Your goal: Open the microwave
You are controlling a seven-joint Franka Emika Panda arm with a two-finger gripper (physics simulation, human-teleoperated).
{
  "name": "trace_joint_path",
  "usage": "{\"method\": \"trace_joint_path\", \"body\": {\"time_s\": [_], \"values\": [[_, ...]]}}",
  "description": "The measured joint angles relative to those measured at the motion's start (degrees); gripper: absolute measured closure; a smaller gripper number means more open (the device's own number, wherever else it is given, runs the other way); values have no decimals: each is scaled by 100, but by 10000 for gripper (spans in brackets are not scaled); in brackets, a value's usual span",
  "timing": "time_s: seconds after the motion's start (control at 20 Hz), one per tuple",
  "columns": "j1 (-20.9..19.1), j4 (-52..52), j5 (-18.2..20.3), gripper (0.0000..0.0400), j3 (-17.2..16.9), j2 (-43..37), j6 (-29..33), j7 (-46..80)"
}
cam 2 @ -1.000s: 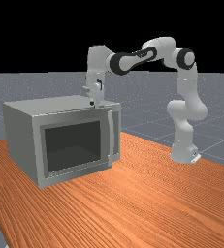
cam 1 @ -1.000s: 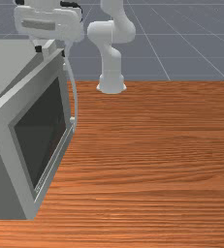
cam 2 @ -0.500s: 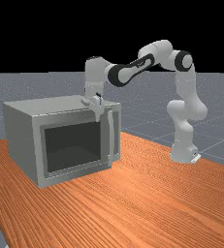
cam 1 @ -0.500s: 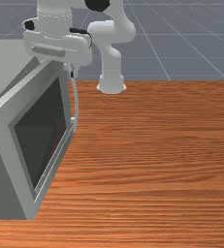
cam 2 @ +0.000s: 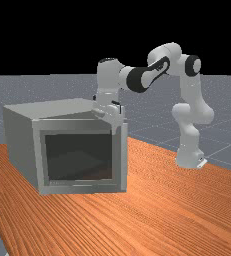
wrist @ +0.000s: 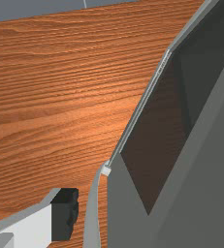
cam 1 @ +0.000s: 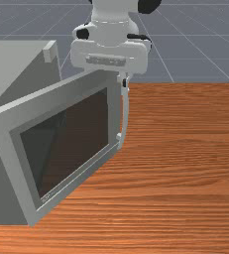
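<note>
At the top corner of the microwave door [cam 1: 79, 141], beside the upper end of its handle [cam 1: 126, 111], is my gripper [cam 1: 120, 80] in the front view. The door stands partly open, swung out from the grey microwave body [cam 1: 17, 57]. In the far view the gripper [cam 2: 117, 120] is at the door's upper right corner. The wrist view has the gripper [wrist: 111, 214] open: one finger [wrist: 65, 214] stands outside the handle [wrist: 91, 225] with a gap between them, and the other is hidden where the door [wrist: 128, 220] stands.
The wooden table [cam 1: 180, 163] spreads to the front view's right of the door. My arm's base [cam 2: 189, 157] stands on the table at the far view's right. A small block [cam 1: 49, 51] sits at the body's upper front corner.
The door has swung outward, its handle edge moving toward the front view's right. My hand first came down toward the door's top, then travelled right along with that edge.
</note>
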Motion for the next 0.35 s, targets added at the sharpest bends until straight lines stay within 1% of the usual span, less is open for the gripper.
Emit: {"method": "trace_joint_path", "body": {"time_s": [0.15,0.3,0.35], "values": [[196,1186,42,0,197,793,-392,92],[334,2877,52,0,282,1836,-1143,141],[382,3354,28,0,283,2126,-1298,154]]}}
